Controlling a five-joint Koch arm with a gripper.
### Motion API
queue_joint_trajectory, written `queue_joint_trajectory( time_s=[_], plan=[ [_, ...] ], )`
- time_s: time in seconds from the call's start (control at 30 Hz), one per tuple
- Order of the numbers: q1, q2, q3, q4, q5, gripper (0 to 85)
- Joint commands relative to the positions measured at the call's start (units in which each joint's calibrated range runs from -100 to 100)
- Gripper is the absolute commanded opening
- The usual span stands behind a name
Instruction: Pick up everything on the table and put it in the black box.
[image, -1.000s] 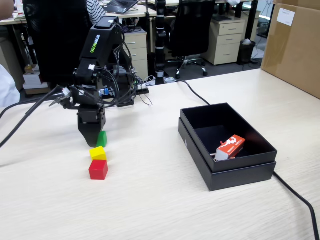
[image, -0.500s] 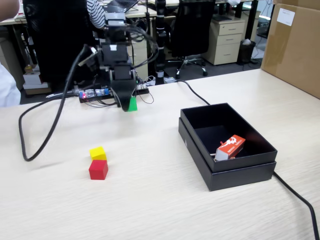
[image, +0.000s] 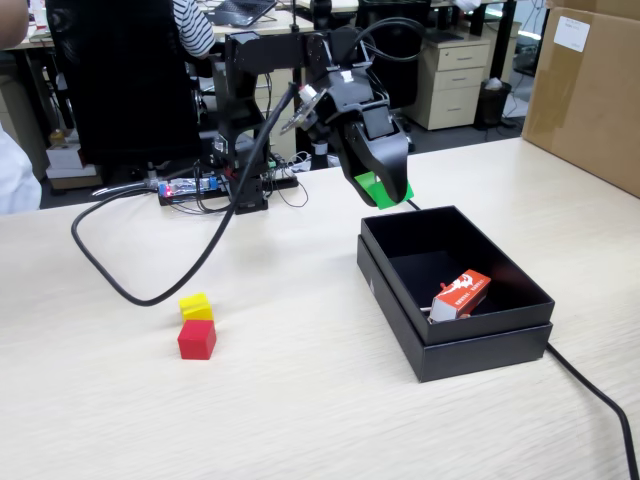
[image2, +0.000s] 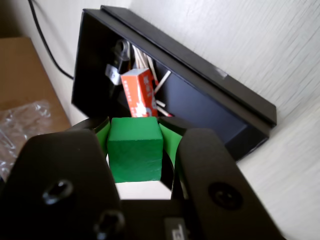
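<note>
Matt black box (image: 470, 340) on pale wood-grain table (image: 300, 400); smooth green cube (image2: 135, 149); glossy carton (image: 460, 294).

There were three cubes: one green (image: 383, 189), one yellow (image: 196, 306), one red (image: 197, 339). One black box (image: 480, 340) held one orange-red carton (image: 461, 295).

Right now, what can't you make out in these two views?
- Green cube: fixed view shows only a sliver; the gripper covers the rest.
- Box floor: near wall hides part in fixed view; wrist view shows sticks and small items by the carton, too small to identify.
- Yellow cube, red cube: outside wrist view.
</note>
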Motion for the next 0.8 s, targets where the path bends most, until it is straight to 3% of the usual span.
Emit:
queue_joint_trajectory(
  time_s=[0.0,0.77],
  plan=[
    [1.1,2.1,5.8,0.4,-0.1,0.9],
    [3.1,11.0,-2.6,-0.7,2.8,1.5]
  ],
)
